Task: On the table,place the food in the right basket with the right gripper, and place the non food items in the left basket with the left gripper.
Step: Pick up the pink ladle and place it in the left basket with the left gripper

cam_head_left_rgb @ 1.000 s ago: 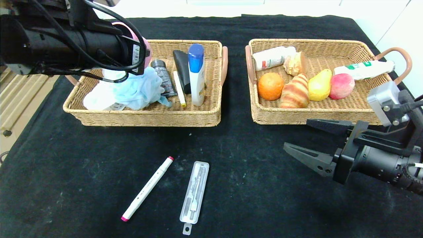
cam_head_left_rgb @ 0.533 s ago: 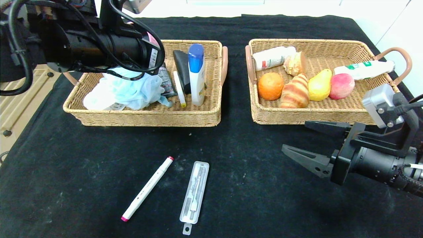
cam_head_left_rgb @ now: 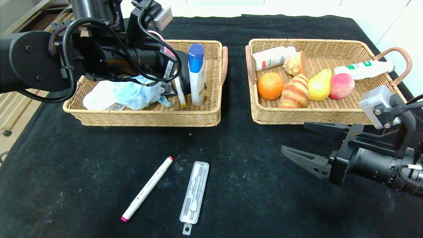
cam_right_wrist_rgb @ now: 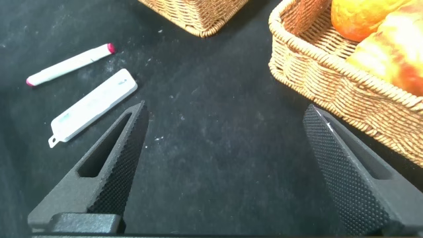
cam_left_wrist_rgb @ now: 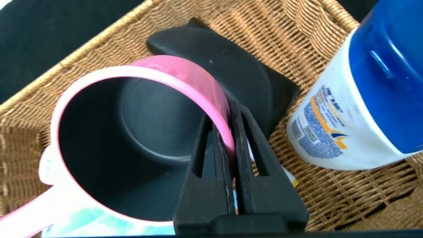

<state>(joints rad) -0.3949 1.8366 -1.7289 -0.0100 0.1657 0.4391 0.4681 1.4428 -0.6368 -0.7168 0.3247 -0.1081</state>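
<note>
My left gripper (cam_left_wrist_rgb: 230, 129) is shut on the rim of a pink cup (cam_left_wrist_rgb: 165, 69) with a dark inside. It holds the cup over the left basket (cam_head_left_rgb: 148, 117), next to a blue-capped white bottle (cam_head_left_rgb: 196, 74) and a black flat piece (cam_left_wrist_rgb: 244, 73). In the head view the cup (cam_head_left_rgb: 165, 44) shows only as a pink edge behind the left wrist. My right gripper (cam_head_left_rgb: 293, 137) is open and empty, just above the table in front of the right basket (cam_head_left_rgb: 297, 115). A white marker (cam_head_left_rgb: 147, 188) with pink ends and a clear plastic case (cam_head_left_rgb: 195, 191) lie on the black cloth.
The left basket also holds a blue mesh sponge (cam_head_left_rgb: 129, 94) and small tubes. The right basket holds an orange (cam_head_left_rgb: 270, 86), a croissant (cam_head_left_rgb: 295, 91), a pear (cam_head_left_rgb: 319, 85), a peach (cam_head_left_rgb: 341, 86) and white tubes. The right wrist view shows the marker (cam_right_wrist_rgb: 69, 64) and the case (cam_right_wrist_rgb: 92, 106).
My left arm has moved to the right over the left basket with the pink cup in it. My right gripper has drifted slightly lower and stays open.
</note>
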